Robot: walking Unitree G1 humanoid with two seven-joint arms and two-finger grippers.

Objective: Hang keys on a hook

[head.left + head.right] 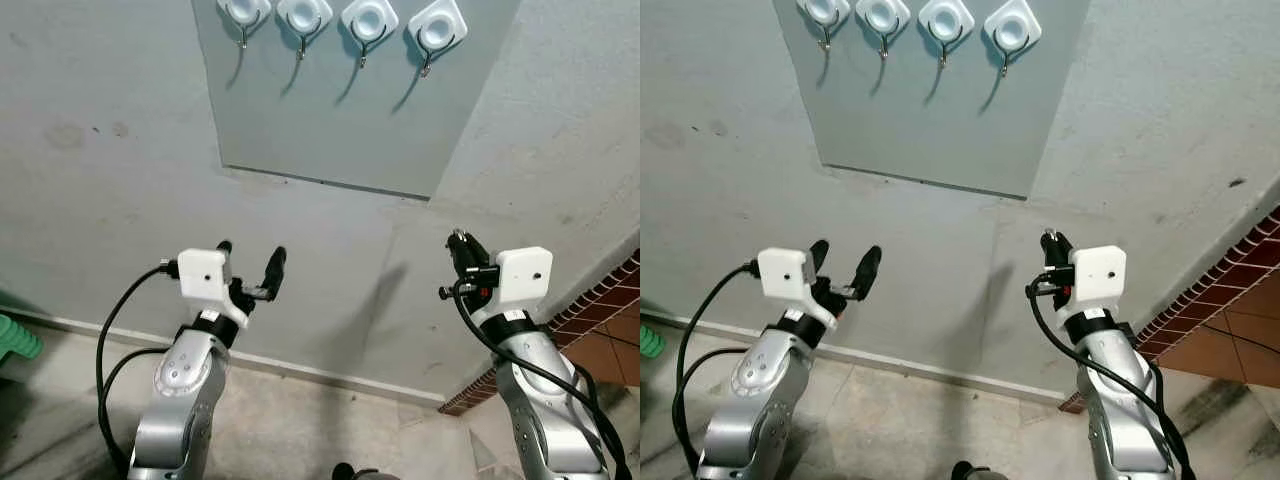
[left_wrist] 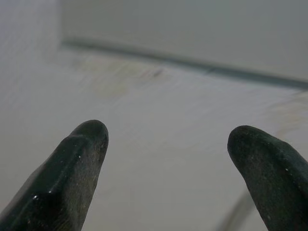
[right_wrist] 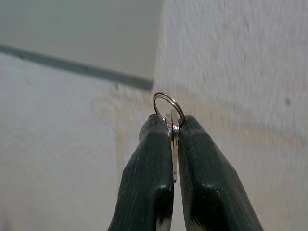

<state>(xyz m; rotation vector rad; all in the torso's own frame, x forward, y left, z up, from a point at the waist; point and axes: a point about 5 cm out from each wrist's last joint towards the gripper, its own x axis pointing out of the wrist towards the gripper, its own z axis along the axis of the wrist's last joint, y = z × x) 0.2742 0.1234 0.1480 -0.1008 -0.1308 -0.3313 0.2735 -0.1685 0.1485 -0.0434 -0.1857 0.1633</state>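
Keys [image 3: 172, 126] sit pinched between the closed fingers of the right gripper [image 1: 461, 243], with the ring poking out past the tips. Going left to right: a green thing [image 1: 15, 338] lies on the floor, then the left gripper [image 1: 251, 257] is held up with its fingers spread apart and empty. Above, four hooks [image 1: 303, 18] line a grey board [image 1: 340, 120] on the wall. Red bricks [image 1: 600, 300] are far right.

Four wall hooks [image 1: 368, 24] are counted on one grey panel [image 1: 340, 120]. Two grippers: left gripper [image 1: 250, 263], right gripper [image 1: 460, 245]. One key ring [image 3: 169, 108].
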